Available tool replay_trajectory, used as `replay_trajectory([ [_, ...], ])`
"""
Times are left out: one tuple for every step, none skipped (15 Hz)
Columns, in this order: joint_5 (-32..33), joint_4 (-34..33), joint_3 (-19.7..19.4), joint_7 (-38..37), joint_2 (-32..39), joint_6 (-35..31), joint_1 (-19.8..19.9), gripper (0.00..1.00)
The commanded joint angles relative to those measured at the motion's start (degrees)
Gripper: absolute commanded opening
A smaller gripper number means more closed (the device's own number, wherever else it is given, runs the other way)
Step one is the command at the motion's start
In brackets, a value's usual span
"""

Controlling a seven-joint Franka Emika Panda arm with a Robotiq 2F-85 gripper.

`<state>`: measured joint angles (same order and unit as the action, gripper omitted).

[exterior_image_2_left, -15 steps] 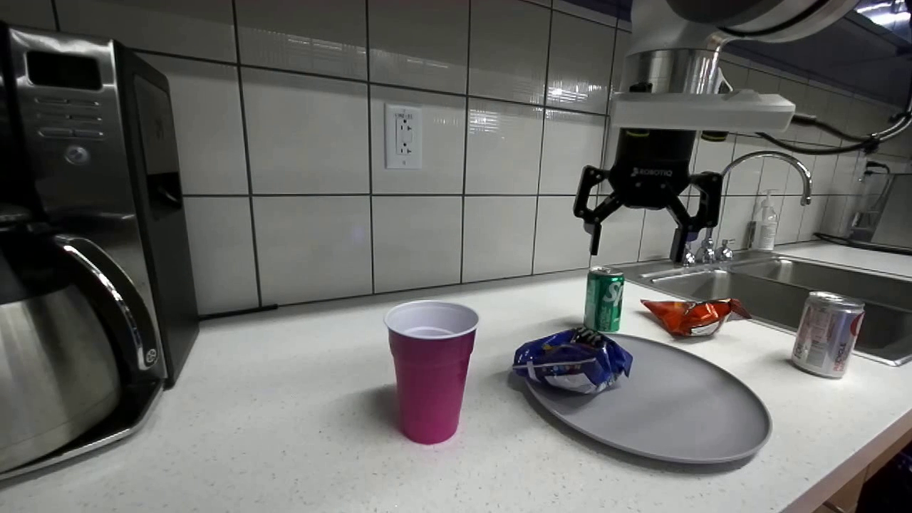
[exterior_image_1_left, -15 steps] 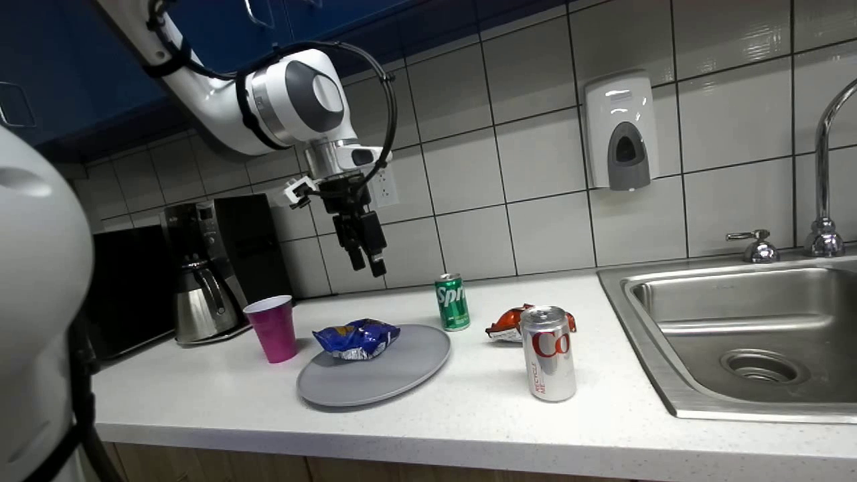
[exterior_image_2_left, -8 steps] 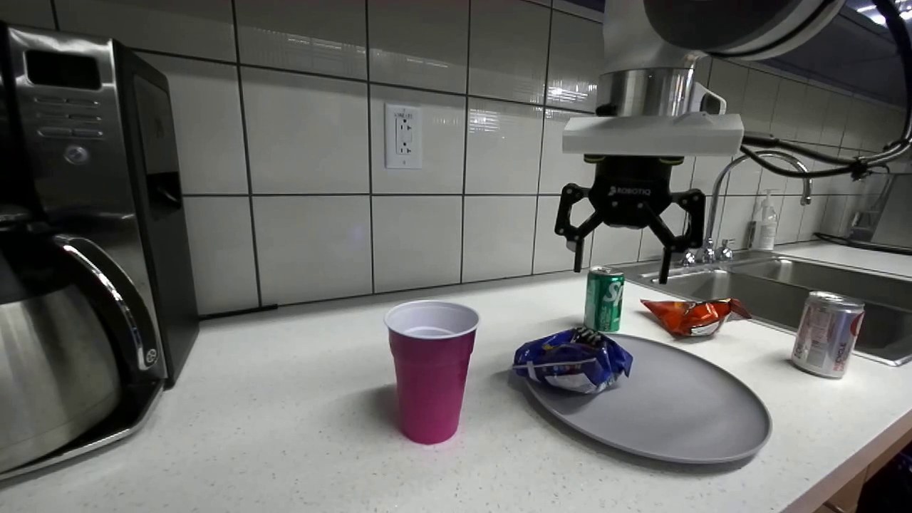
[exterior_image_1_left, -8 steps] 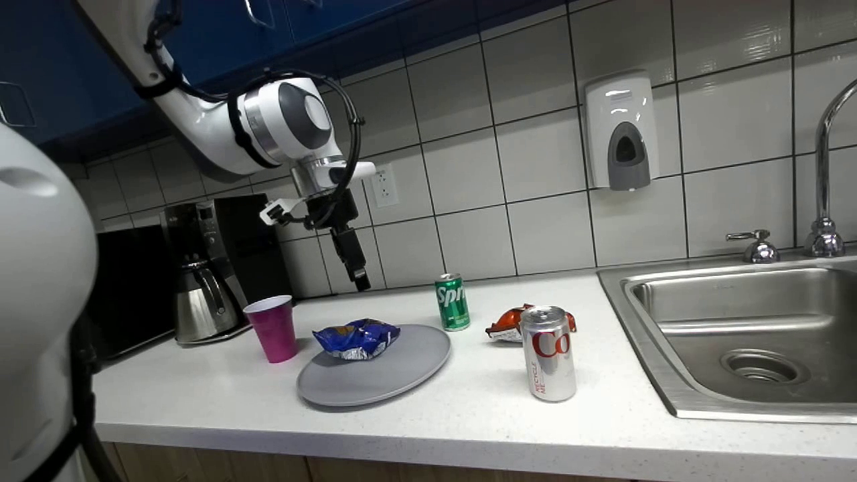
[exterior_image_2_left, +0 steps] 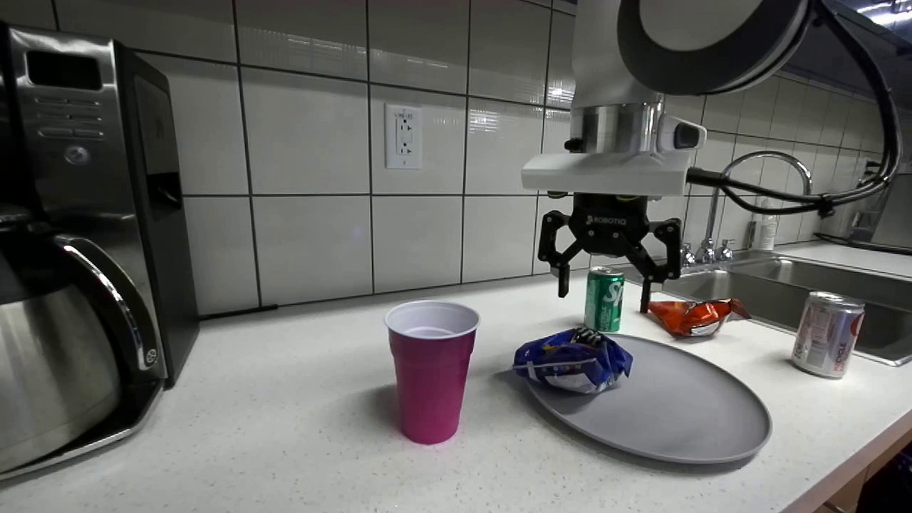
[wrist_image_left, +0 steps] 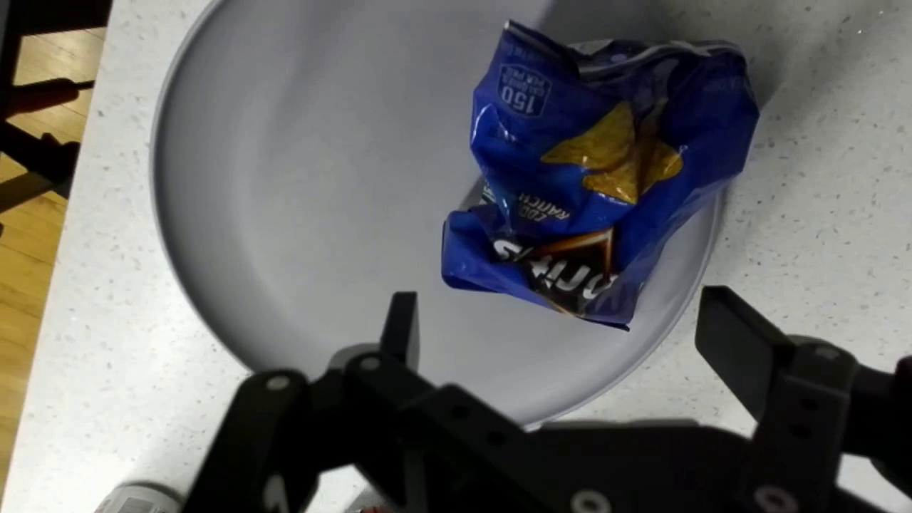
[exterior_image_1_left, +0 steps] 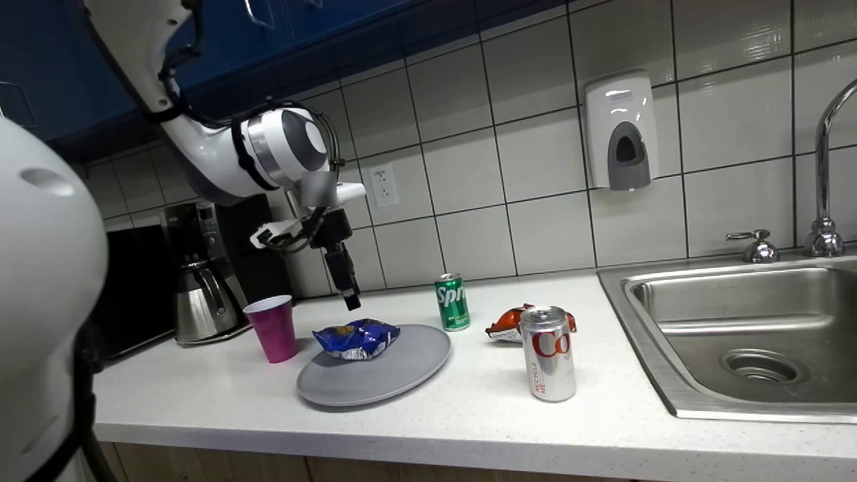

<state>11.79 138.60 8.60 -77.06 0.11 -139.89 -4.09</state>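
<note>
Black gripper (exterior_image_2_left: 604, 298) hangs above the counter (exterior_image_2_left: 285, 427), its fingers (wrist_image_left: 744, 353) pointing down and spread well apart, grasping nothing. Nearest thing to it: a crumpled blue chip bag (wrist_image_left: 591, 164), lying lower down on the grey plate (exterior_image_2_left: 698, 420), one part jutting past the rim. From here the gap between fingers and bag is hard to judge. Magenta cup (exterior_image_2_left: 431, 385) upright, near the plate on the coffee maker's (exterior_image_2_left: 78, 192) side. Green Sprite can (exterior_image_1_left: 452, 304) standing near the plate, toward the tiled wall (exterior_image_1_left: 549, 227). Over toward the sink (exterior_image_1_left: 646, 335): a red-orange snack bag (exterior_image_2_left: 698, 317) and an upright silver can (exterior_image_1_left: 549, 365), apart from each other.
</note>
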Motion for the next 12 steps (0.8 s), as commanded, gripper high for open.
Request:
replay_trajectory([
  [2.5,-2.4,-0.6,-5.5,3.2,-0.1,-1.7,1.0],
  [2.9,-2.7,-0.7,-6.5,3.7,0.0,-2.1,1.0],
  [3.4,-3.0,-0.9,-7.6,4.4,0.0,-2.5,1.0],
  [3.8,-3.4,-1.0,-8.3,4.9,0.0,-2.9,1.0],
  [4.1,-3.6,-1.2,-9.1,5.4,0.1,-3.3,1.0],
  [4.3,-3.9,-1.4,-9.7,5.9,0.2,-3.6,1.0],
  [4.4,-4.3,-1.5,-10.0,6.4,0.2,-3.9,1.0],
  [4.6,-4.7,-1.7,-10.6,7.0,0.3,-4.2,1.0],
  [4.8,-5.1,-1.9,-10.8,7.6,0.3,-4.5,1.0],
  [4.9,-5.4,-2.2,-11.0,8.1,0.3,-4.7,1.0],
  [5.0,-5.8,-2.5,-11.1,8.5,0.2,-4.9,1.0],
  [5.1,-6.3,-2.8,-11.0,9.1,0.3,-5.0,1.0],
])
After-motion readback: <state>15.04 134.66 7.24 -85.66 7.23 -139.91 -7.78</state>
